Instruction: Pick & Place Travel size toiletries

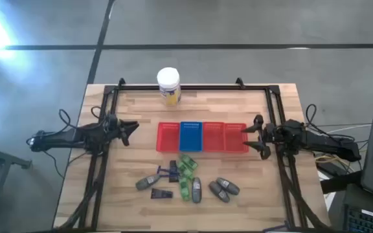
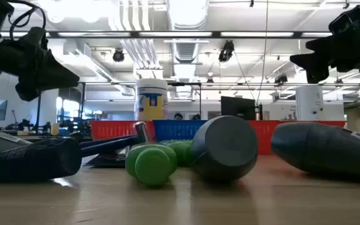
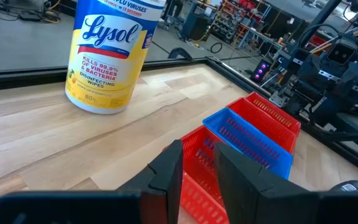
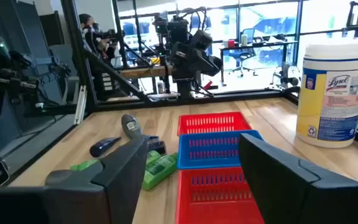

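The travel size toiletries lie in a loose cluster near the table's near edge. There are grey rounded bottles, green packs and dark flat pieces. The low view shows them close up: a green pack and a grey bottle. My left gripper hovers left of the tray row, its fingers a narrow gap apart. My right gripper hovers at the row's right end, wide open. Neither holds anything.
Several small mesh trays stand side by side at mid-table: red, blue and two more red. A white jar with a yellow label stands near the far edge. A black frame rims the table.
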Action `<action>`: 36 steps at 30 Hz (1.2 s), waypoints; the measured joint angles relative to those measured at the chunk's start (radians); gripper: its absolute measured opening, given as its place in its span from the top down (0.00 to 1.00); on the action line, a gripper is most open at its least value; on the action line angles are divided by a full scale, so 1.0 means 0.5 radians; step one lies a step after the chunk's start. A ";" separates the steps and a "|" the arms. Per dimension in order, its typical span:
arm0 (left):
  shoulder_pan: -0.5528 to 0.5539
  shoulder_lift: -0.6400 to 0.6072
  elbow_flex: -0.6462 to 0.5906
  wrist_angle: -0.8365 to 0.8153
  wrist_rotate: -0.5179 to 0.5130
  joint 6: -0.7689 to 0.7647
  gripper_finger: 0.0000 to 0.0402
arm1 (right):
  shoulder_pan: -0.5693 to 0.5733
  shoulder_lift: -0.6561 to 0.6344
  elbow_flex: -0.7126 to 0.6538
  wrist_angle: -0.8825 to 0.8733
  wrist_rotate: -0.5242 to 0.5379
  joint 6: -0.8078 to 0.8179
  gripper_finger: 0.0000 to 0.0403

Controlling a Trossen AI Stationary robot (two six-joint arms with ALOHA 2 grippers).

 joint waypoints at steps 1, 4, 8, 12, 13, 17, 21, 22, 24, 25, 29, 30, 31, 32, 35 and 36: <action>0.000 0.000 0.000 0.001 0.000 0.001 0.76 | 0.000 0.000 0.000 0.000 0.000 0.000 0.37; 0.000 0.000 0.000 0.000 0.000 0.000 0.76 | 0.000 0.000 0.000 0.000 0.000 0.000 0.34; 0.000 0.000 0.000 0.000 0.000 0.001 0.76 | 0.000 0.000 0.000 0.000 0.000 0.000 0.32; 0.000 0.000 0.000 0.000 0.000 0.001 0.76 | 0.000 0.000 0.000 0.000 0.000 0.000 0.29; 0.000 0.000 0.000 0.000 0.000 0.000 0.76 | 0.000 0.000 0.000 0.000 0.000 0.000 0.28; 0.000 0.000 0.000 0.000 0.000 0.001 0.76 | 0.000 0.000 0.000 0.000 0.000 0.000 0.25; 0.000 0.000 0.000 0.000 0.000 0.000 0.76 | 0.000 0.000 0.000 0.000 0.000 0.000 0.22; 0.000 0.000 0.000 0.001 0.000 0.000 0.76 | 0.000 0.000 0.000 0.000 0.000 0.000 0.21; 0.000 0.000 0.000 0.000 0.000 0.000 0.76 | 0.000 0.000 0.000 0.000 0.000 0.000 0.20; 0.000 0.000 0.000 0.001 0.000 0.000 0.76 | 0.000 0.000 0.000 0.000 0.000 0.000 0.19; 0.000 0.000 0.000 0.000 0.000 0.000 0.76 | 0.000 0.000 0.000 0.000 0.000 0.000 0.16; 0.000 0.000 0.000 0.000 0.000 0.000 0.76 | 0.000 0.000 0.000 0.000 0.000 0.000 0.16; 0.000 0.000 0.001 0.000 0.000 0.000 0.76 | 0.000 0.000 0.000 0.000 0.000 0.000 0.15; 0.000 0.000 0.000 0.000 0.000 0.000 0.76 | 0.000 0.000 0.000 0.000 0.000 0.000 0.14; 0.000 0.000 0.000 0.000 0.000 0.000 0.76 | 0.000 0.000 0.000 0.000 0.000 0.000 0.12; 0.000 0.000 0.000 0.000 0.000 0.001 0.76 | 0.000 0.000 0.000 0.000 0.000 0.000 0.12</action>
